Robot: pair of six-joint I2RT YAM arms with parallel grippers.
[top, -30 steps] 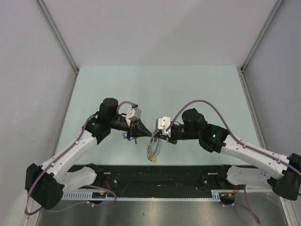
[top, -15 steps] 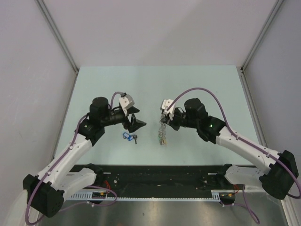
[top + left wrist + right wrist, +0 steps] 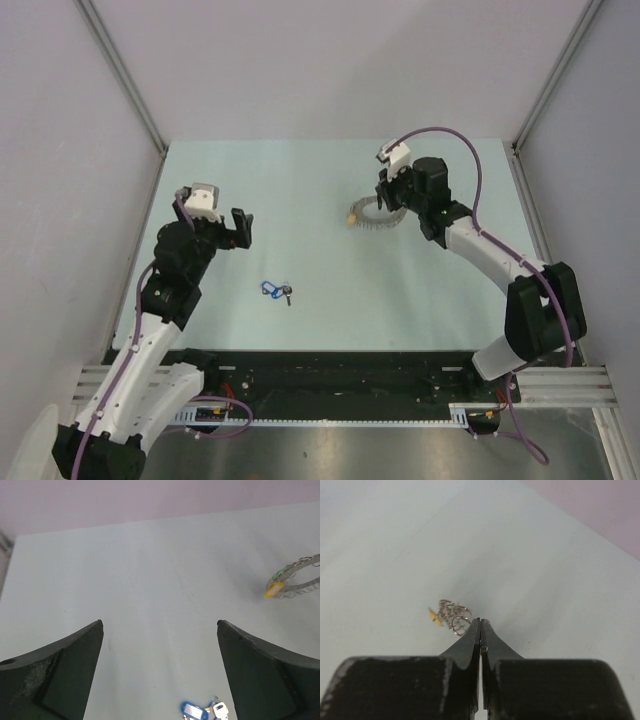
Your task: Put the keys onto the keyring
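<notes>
1. The keys (image 3: 276, 291), with a blue tag (image 3: 267, 289) and a dark piece beside it, lie loose on the bench (image 3: 300, 180) at lower centre of the top view. The keyring (image 3: 371, 217) is up and to the right of centre, well apart from them. By my reading, nothing is threaded yet
2. The left jaws are spread wide and hold nothing. They sit at the left of the top view, off to the side of the keys. In the left wrist view the keys (image 3: 202, 711) are at the very bottom edge, so a straight descent would likely land beyond them. The aim needs correcting first
3. The keys are small and lie flat on the bench. Jaws closing from above may skate over them, push them away, or take one piece and leave the other
4. The right jaws are pressed together, with the keyring (image 3: 451, 614) held in their tips, up off the bench. A strand of the ring is nipped between them. If the hold is that slight, the fringe of little keys could drag the ring free in the air
5. The fringe and the yellow tag (image 3: 353, 215) crowd the ring's wire. The opening may be hard to find, and a key could snag on the fringe instead of going on
6. Bringing the two sets of jaws together at the centre risks a knock between them. A dropped key could also slide toward the black rail (image 3: 350, 370) at the bottom of the top view
</notes>
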